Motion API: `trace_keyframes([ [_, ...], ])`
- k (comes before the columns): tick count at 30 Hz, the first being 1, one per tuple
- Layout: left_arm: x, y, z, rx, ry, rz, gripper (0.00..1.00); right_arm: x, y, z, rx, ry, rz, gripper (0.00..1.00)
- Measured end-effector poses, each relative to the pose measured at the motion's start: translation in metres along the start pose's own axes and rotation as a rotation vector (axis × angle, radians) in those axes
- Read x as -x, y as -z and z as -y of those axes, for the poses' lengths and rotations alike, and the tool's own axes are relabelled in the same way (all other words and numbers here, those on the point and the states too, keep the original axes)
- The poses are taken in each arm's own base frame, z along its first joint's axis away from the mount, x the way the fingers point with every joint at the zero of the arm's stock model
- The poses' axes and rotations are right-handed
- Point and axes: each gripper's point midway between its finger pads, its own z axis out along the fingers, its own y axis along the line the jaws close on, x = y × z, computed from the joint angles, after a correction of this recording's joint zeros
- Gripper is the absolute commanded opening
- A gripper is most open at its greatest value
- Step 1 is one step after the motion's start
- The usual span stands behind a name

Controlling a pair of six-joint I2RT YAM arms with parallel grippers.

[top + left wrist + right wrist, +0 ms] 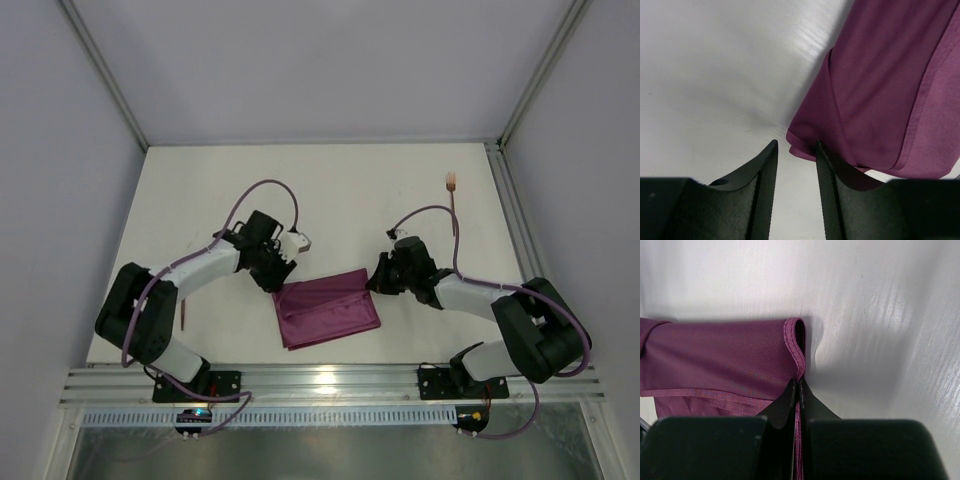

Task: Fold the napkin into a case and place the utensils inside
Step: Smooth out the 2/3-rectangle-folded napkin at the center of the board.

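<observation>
The maroon-purple napkin (328,308) lies folded into a layered rectangle in the middle of the table. My left gripper (795,147) is open at its left corner, with bare table between the fingers and the right finger (827,190) resting against the napkin (880,90). My right gripper (796,382) is shut on the hemmed right edge of the napkin (715,355), which curls up in a small loop ahead of the tips. A copper fork (452,186) lies far back on the right. A second thin copper utensil (184,318) lies beside the left arm.
A metal rail (330,382) runs along the near table edge, where both arm bases are bolted. White walls with frame posts enclose the table (340,190) at the back and sides. Purple cables loop over both arms.
</observation>
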Motion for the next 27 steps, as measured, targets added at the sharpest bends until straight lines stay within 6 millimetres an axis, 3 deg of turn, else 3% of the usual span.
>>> trace_keyframes([
  [4,-0.02,-0.007,-0.001,0.01,-0.013,-0.059,0.26,0.0,0.0,0.0,0.002,-0.002,0.005,0.04],
  [9,-0.038,-0.01,0.0,0.01,-0.036,-0.096,0.31,0.0,0.0,0.0,0.003,-0.008,0.01,0.04],
  [17,-0.038,-0.002,0.004,0.014,-0.072,-0.06,0.32,0.0,0.001,0.0,0.003,-0.01,0.013,0.04],
  [21,-0.021,0.016,0.008,0.023,-0.12,0.03,0.36,0.0,0.001,0.0,0.001,-0.009,0.011,0.04],
  [25,0.011,0.045,0.023,0.06,-0.272,0.177,0.6,-0.001,0.001,-0.001,-0.001,-0.007,0.011,0.04],
  [27,0.025,0.049,0.042,0.064,-0.394,0.23,0.64,-0.001,0.001,-0.001,-0.001,-0.007,0.01,0.04],
])
